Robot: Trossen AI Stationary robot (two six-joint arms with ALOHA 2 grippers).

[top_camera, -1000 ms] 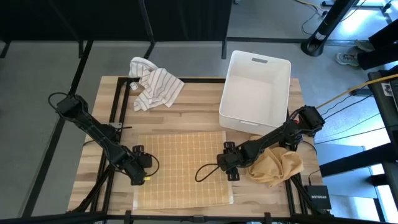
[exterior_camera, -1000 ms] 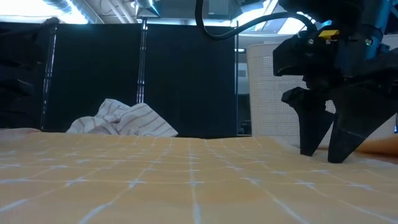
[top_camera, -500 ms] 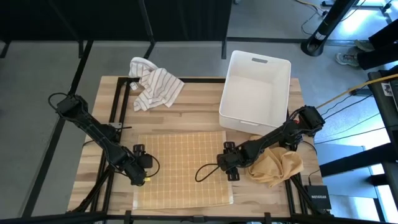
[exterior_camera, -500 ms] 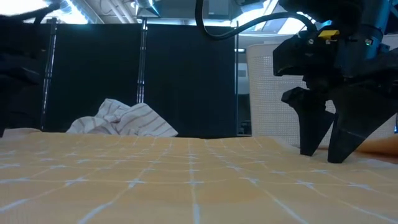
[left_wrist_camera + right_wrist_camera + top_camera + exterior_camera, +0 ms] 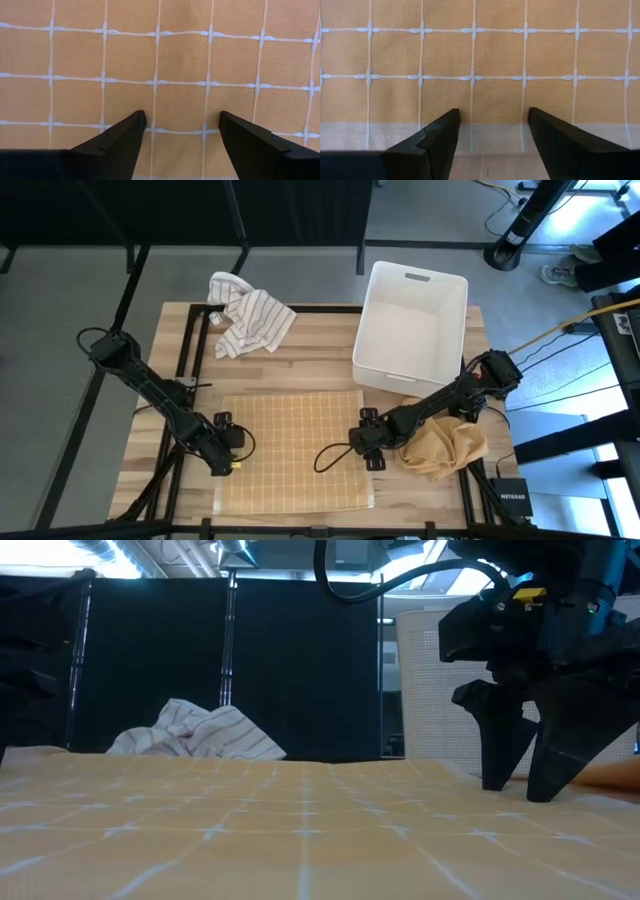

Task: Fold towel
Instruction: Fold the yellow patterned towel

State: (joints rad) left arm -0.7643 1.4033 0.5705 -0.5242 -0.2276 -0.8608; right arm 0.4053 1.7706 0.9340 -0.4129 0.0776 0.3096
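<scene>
Yellow towel [image 5: 294,450] lies flat between both open grippers, seemingly untouched.

In the low view the right end effector [image 5: 520,775] is cut off by the frame's right and top edges, and it hides part of the white bin [image 5: 425,700] behind it. At the far left of that frame a dark shape is blurred and cannot be told. The left wrist view crops the yellow grid towel [image 5: 160,65] on every side. In the high view the crumpled tan cloth [image 5: 445,448] lies partly hidden under the right arm.
</scene>
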